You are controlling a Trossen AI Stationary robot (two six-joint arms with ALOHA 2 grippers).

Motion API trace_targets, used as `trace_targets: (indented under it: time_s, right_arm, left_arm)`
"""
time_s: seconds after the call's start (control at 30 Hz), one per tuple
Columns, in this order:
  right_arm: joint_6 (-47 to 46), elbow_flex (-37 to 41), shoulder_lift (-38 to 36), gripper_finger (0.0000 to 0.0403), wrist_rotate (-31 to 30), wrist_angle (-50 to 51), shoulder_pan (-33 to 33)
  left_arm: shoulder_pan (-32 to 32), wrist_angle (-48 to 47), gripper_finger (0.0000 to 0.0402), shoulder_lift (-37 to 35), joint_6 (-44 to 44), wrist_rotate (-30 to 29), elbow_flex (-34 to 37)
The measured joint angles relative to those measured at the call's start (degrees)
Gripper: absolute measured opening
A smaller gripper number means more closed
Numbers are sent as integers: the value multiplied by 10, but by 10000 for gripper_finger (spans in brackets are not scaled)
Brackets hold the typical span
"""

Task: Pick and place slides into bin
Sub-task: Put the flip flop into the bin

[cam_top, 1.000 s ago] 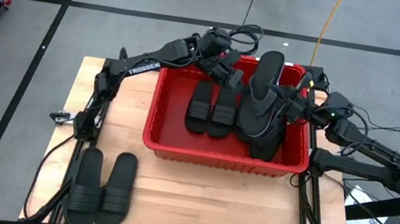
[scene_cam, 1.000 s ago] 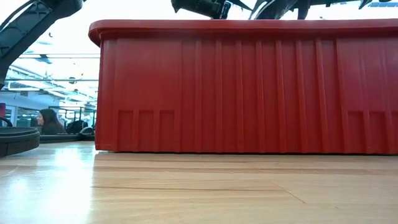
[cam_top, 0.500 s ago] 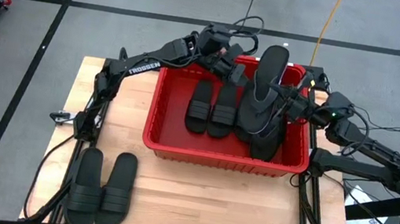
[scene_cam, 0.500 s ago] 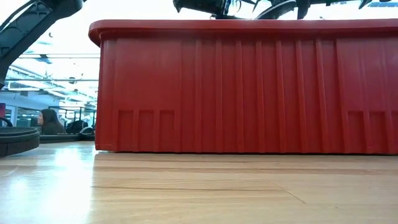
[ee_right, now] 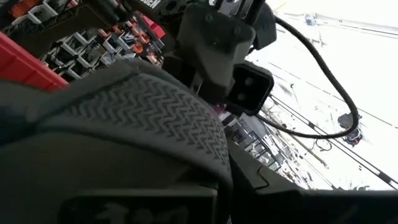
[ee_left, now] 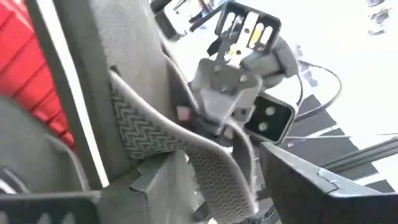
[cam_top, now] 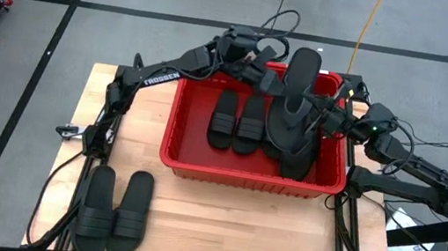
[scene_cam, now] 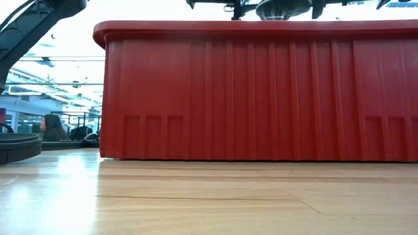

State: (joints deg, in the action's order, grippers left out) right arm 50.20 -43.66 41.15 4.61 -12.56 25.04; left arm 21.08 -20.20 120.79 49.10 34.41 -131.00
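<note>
Flip-flop point(cam_top: 290, 109) gripped by closed right pincer point(cam_top: 329, 122) over red bin point(cam_top: 192, 163), left pincer point(cam_top: 268, 77) beside it, grip unclear, 2 slides point(cam_top: 114, 212) left on table point(cam_top: 226, 233).

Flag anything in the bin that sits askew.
One flip-flop stands tilted, its end sticking up over the far rim of the bin, between the left gripper and the shut right gripper. Two slides lie flat, side by side.
</note>
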Motion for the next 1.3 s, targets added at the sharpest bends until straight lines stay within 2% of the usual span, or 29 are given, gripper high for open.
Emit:
trace_targets:
  time_s: [0.2, 0.53, 0.63, 0.77, 0.83, 1.07, 1.3]
  right_arm:
    - [0, 0, 0, 0, 0, 2, 0]
    - [0, 0, 0, 0, 1, 4, 0]
    - [-10, 0, 0, 0, 1, 4, 0]
    - [-16, 0, 0, 0, 1, 11, 0]
    - [-15, 0, 0, 0, 2, 19, 0]
    - [-19, 0, 1, 13, 1, 48, 0]
    - [-57, 0, -2, 67, 1, 87, 0]
  left_arm:
    - [1, -22, 244, 0, -14, -8, 0]
    - [-4, -51, 196, 0, -47, -57, 0]
    - [-4, -53, 158, 0, -56, -66, 0]
    - [-4, -76, 48, 0, -80, -75, 0]
    - [-5, -99, 15, 0, -85, -75, 0]
    - [-6, -204, 3, 0, -120, -101, 0]
    - [-4, -187, 1, 0, -126, -104, 0]
